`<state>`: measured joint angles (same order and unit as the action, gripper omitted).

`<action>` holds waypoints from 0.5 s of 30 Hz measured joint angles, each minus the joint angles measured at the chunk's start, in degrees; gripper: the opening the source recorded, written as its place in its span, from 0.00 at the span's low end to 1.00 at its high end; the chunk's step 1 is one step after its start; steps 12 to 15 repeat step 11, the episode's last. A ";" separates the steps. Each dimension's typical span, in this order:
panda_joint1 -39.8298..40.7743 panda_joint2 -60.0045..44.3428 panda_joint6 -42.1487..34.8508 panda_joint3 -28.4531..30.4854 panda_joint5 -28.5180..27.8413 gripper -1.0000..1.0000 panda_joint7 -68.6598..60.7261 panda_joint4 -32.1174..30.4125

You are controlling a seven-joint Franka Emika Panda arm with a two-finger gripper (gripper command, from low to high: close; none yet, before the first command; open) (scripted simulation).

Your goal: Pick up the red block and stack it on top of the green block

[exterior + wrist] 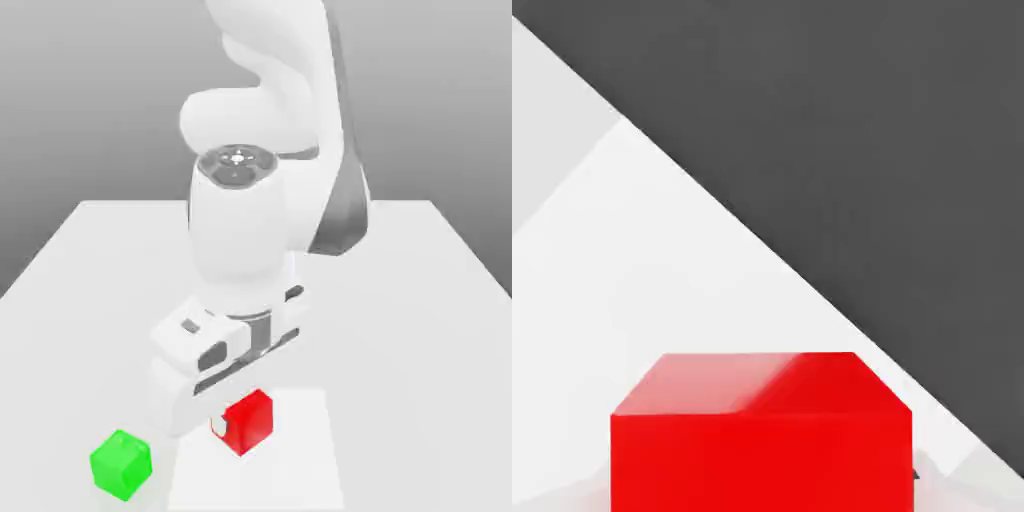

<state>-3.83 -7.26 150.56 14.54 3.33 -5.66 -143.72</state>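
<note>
The red block point(252, 418) sits near the table's front edge, partly covered by my hand. My gripper point(236, 424) is down around it, and one white fingertip point(217, 426) presses against the side of the block facing the exterior view's left; the other finger is hidden. The gripper is shut on the red block. Up close in the hand view, the red block point(762, 435) shows its top and one side face. The green block point(121, 463) stands alone on the table, towards the exterior view's left of the red one and slightly nearer the front, about a block's width from my hand.
The white table point(420, 300) spreads wide behind and to both sides of the arm. Its front edge lies close to both blocks. In the hand view the table edge point(812, 290) runs diagonally, with dark floor point(892, 150) beyond it.
</note>
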 joint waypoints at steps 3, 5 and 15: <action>4.45 -0.64 -0.64 2.90 1.42 0.00 -4.37 1.22; 5.66 -3.78 1.99 2.31 3.73 0.00 -6.54 1.61; 7.42 -8.87 6.43 0.27 7.25 1.00 -9.21 1.94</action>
